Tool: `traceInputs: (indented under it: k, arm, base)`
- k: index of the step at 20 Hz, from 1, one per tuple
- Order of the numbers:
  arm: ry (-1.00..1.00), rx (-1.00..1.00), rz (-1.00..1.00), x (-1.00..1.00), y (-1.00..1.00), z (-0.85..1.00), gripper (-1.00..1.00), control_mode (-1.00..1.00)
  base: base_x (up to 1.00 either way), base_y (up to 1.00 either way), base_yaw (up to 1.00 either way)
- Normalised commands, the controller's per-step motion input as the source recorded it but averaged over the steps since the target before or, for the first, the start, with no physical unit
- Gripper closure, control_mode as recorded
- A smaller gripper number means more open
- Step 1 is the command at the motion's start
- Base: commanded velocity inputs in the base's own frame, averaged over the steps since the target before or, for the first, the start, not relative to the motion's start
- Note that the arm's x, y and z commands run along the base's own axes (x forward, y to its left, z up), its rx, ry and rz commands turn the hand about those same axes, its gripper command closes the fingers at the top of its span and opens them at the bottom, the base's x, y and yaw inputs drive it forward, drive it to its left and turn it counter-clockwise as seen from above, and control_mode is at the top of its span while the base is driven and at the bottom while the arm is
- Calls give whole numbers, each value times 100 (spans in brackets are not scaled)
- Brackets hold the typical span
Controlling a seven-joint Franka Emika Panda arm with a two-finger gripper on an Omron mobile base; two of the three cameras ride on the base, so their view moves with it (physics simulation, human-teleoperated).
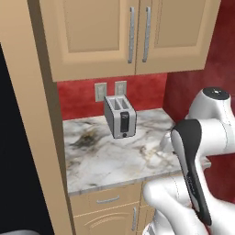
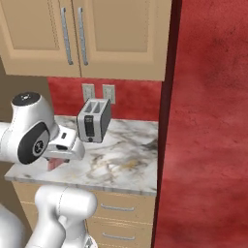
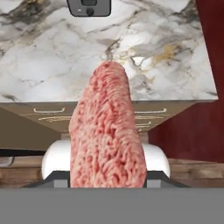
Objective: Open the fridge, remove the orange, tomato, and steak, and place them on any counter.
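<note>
The steak [image 3: 107, 131] fills the middle of the hand view, a pinkish-red slab with paler streaks held in the gripper and reaching out over the front edge of the counter [image 3: 39, 65], whose marbled top spreads beyond it with the toaster [image 3: 89, 7] at the far edge. In the left base view the toaster [image 1: 120, 116] stands on the counter [image 1: 105, 156] below beige wall cabinets [image 1: 124, 32]. In the right base view a bit of the steak [image 2: 54, 164] shows under the hand, over the counter's [image 2: 126, 164] near left corner, with the toaster [image 2: 94, 120] behind.
</note>
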Motion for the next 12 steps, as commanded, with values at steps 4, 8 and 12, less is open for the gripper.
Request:
traceInputs:
  k: [4,8,12]
  arm:
    - [1,0,0,63,0,-68,100,-100]
    - [0,0,0,73,-5,-50,100,-100]
    - [0,0,0,77,-26,-41,100,-100]
  base:
    - [0,0,0]
    - [0,0,0]
    - [0,0,0]
